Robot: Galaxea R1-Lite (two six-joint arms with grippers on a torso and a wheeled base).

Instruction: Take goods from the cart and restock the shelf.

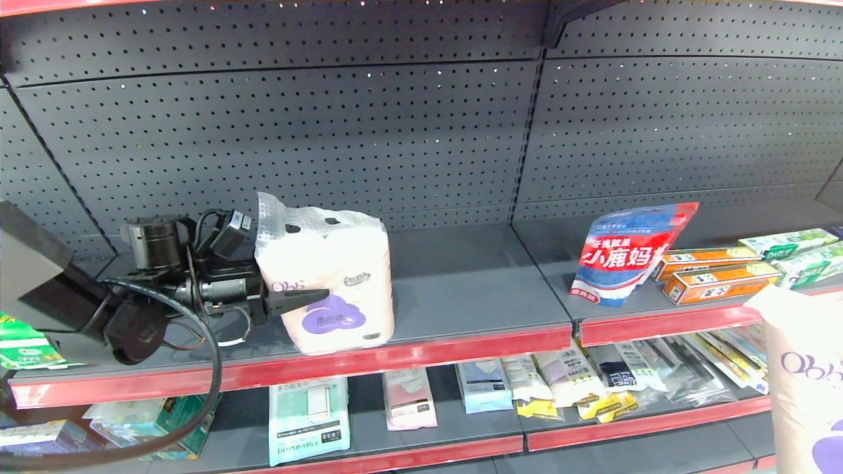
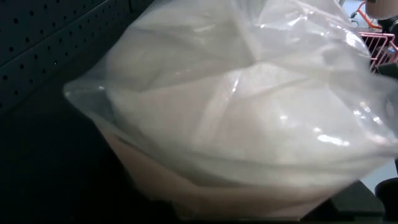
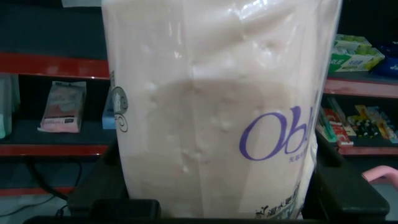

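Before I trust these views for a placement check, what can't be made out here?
- Head view: the shelf pack hides the far side of the left gripper, so its grip is unclear.
- Head view: the second pack is cut off by the right and bottom edges.
- Left wrist view: the blurred shelf pack blocks most of the pegboard.
- Right wrist view: the second pack covers the shelves' middle.

The second toilet-paper pack is cut off by the head view's right and bottom edges. In the right wrist view its top and bottom run out of the picture, and it hides most of the right gripper, whose fingers clamp its sides. The toilet-paper pack on the shelf is blurred in the left wrist view. A green package at the shelf's left end is cut off.
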